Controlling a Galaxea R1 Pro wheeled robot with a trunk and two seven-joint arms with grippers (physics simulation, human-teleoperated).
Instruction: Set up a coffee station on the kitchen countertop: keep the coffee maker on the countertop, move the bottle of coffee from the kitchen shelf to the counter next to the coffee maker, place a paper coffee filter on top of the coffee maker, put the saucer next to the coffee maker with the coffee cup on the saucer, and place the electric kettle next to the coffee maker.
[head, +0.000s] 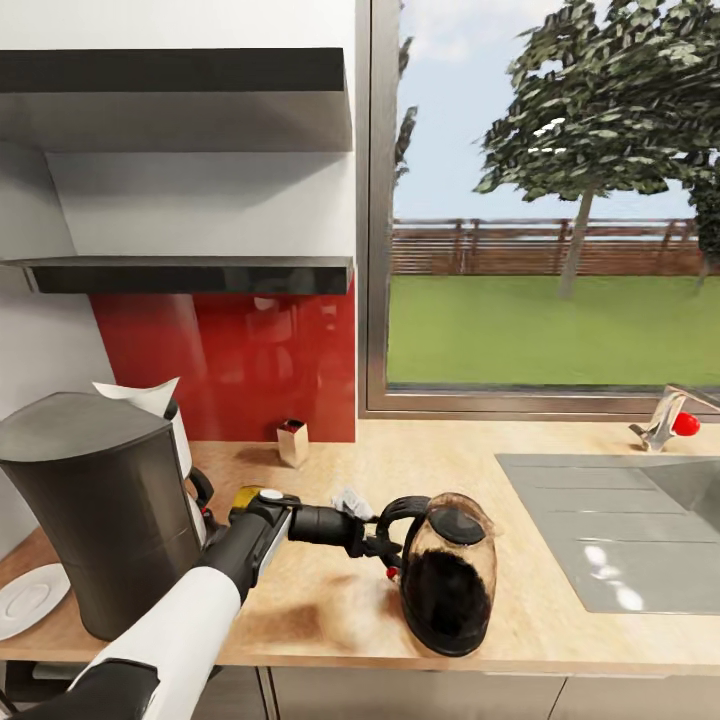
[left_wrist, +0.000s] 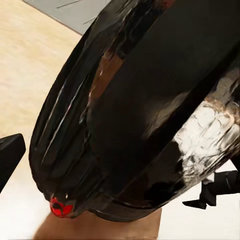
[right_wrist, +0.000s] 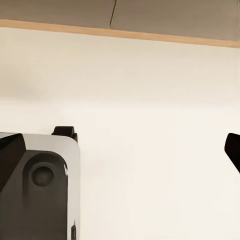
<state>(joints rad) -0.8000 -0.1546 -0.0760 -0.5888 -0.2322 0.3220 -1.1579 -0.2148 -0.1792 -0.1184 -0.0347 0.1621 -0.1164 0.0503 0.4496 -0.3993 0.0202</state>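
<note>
The electric kettle stands near the front edge of the kitchen countertop, its black handle turned toward my left gripper. In the left wrist view the kettle sits very close between the spread fingertips, red switch low on its side. The gripper looks open at the handle. The tall dark grey coffee maker is at the far left, with the white saucer beside it. A white paper coffee filter peeks from behind the coffee maker. My right gripper hangs open over pale floor.
A small tan box stands by the red backsplash. The steel sink and its tap lie to the right. Two dark shelves hang above the coffee maker. A grey part of the robot shows in the right wrist view.
</note>
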